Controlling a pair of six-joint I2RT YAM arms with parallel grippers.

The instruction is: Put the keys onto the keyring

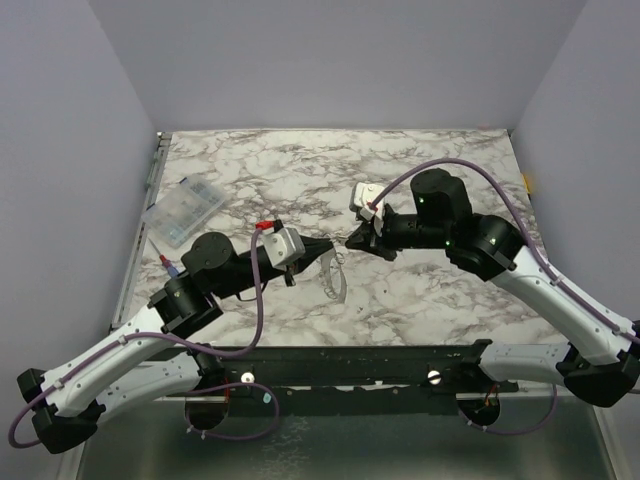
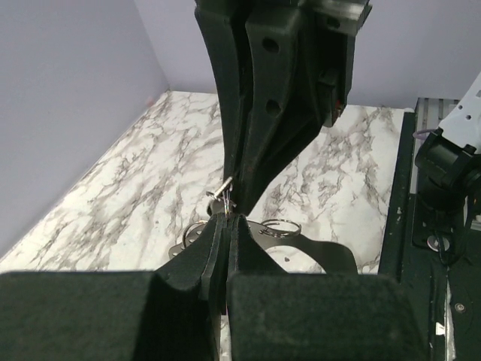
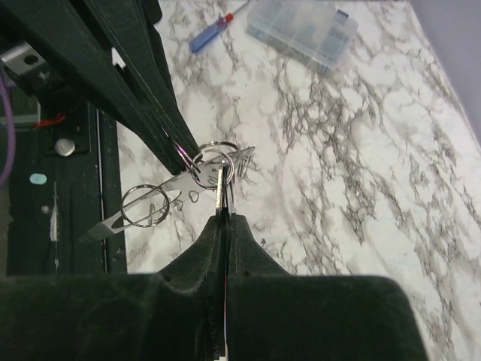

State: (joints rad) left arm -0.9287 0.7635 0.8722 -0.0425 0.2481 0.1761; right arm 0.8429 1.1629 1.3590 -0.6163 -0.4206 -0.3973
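Keyring [image 3: 214,159] aloft over the near middle of the table [image 1: 420,170].
A second ring [image 3: 146,204] and a flat tag [image 3: 109,223] hang beside it; the box [image 3: 301,30] and screwdriver [image 3: 204,37] lie well apart, far left. Left claw [image 2: 225,224] is clamped on the keyring; right claw [image 3: 225,218] is pinched on a thin key [image 3: 219,188] touching it.
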